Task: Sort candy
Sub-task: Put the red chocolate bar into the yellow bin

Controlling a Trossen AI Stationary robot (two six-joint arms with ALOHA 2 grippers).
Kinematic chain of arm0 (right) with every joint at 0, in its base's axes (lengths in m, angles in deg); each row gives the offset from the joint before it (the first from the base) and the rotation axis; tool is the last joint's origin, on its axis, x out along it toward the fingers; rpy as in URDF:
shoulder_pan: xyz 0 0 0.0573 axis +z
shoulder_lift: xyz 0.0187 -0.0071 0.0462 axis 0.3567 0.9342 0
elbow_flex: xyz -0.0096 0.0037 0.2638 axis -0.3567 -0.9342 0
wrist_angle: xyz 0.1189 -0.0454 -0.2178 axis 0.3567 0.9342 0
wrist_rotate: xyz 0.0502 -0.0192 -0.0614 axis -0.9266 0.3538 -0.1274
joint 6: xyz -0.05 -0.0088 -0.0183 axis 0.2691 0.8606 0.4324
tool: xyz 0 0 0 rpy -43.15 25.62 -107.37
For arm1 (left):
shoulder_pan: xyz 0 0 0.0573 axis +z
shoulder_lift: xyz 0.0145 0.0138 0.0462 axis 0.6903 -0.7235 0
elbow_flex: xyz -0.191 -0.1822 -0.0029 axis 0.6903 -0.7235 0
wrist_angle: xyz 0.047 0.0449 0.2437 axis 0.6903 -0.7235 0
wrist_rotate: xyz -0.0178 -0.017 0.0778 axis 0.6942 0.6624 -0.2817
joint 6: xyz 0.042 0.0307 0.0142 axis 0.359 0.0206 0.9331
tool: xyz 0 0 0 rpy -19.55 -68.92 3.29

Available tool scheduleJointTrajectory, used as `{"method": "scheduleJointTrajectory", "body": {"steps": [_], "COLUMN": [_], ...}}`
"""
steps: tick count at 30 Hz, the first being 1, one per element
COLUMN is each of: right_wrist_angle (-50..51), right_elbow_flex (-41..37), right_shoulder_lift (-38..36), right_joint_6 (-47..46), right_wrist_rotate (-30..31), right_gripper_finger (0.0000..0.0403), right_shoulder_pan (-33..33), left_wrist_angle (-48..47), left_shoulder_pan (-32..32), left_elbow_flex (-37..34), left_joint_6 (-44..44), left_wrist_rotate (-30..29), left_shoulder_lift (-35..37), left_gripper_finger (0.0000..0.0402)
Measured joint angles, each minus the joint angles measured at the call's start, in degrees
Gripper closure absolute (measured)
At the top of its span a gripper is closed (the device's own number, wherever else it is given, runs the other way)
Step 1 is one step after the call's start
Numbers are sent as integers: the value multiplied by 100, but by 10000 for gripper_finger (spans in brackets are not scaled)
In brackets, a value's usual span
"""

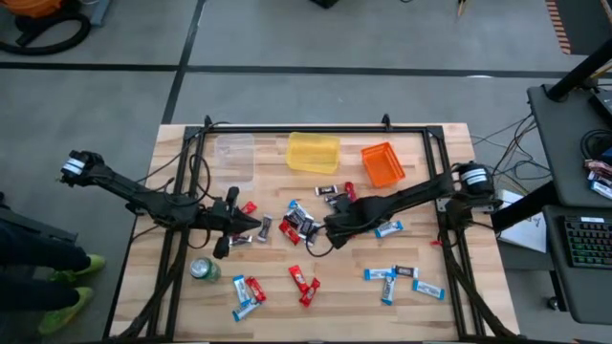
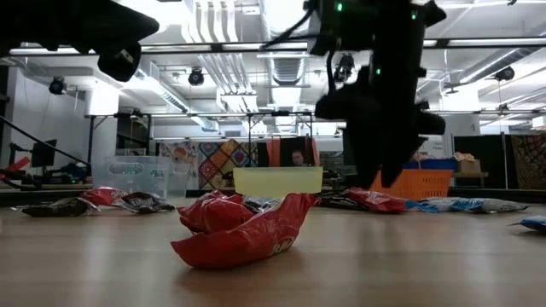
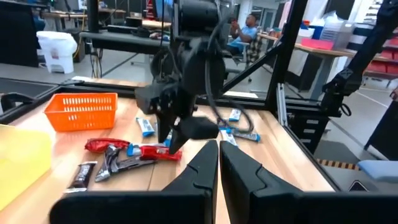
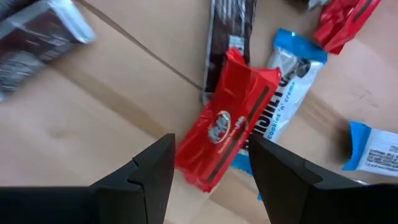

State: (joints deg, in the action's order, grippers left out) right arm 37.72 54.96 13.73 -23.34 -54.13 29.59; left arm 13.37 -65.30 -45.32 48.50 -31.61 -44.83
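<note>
So my right tool (image 1: pixel 318 232) is hanging low over the middle pile of candy (image 1: pixel 298 222) on the wooden plank table (image 1: pixel 421 306), fingers spread apart with nothing in them; in the right wrist view a glossy red bar (image 4: pixel 227 127) lies flat on the wood right in the gap, overlapping a light blue-and-white one (image 4: pixel 287 87) and a dark brown one (image 4: pixel 229 28). My left tool (image 1: pixel 222 239) is over near the left side of the table, fingers pinched together on nothing as far as I can see, with a dark wrapped bar (image 1: pixel 239 239) lying just beside it. Counting the bars is rough: I make out about six blue-and-white ones, roughly seven red ones and a few dark ones, scattered from the middle to the near edge, all crinkly foil. Along the far edge there are three bins: one clear plastic (image 1: pixel 234 156), one smooth yellow (image 1: pixel 313 153), one orange with a mesh wall (image 1: pixel 382 163). One round green can (image 1: pixel 204 269) stands near the left front.
</note>
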Motion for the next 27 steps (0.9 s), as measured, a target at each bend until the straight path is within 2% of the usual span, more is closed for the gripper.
{"method": "scheduleJointTrajectory", "body": {"steps": [7, 11, 20, 27], "right_wrist_angle": [33, 33, 41, 94], "right_elbow_flex": [0, 0, 0, -4], "right_shoulder_lift": [244, 246, 199, -153], "right_joint_6": [18, 37, 78, 102], "right_wrist_rotate": [4, 42, 48, 28], "right_gripper_finger": [220, 258, 370, 388], "right_shoulder_pan": [0, 0, 0, 0], "left_wrist_angle": [180, 232, 409, 485], "left_shoulder_pan": [0, 0, 11, 11], "left_elbow_flex": [0, 0, -2, -2], "left_joint_6": [117, 297, 597, 698], "left_wrist_rotate": [-95, -97, -104, -104], "left_shoulder_lift": [6, 10, 15, 15], "left_gripper_finger": [402, 402, 402, 402]}}
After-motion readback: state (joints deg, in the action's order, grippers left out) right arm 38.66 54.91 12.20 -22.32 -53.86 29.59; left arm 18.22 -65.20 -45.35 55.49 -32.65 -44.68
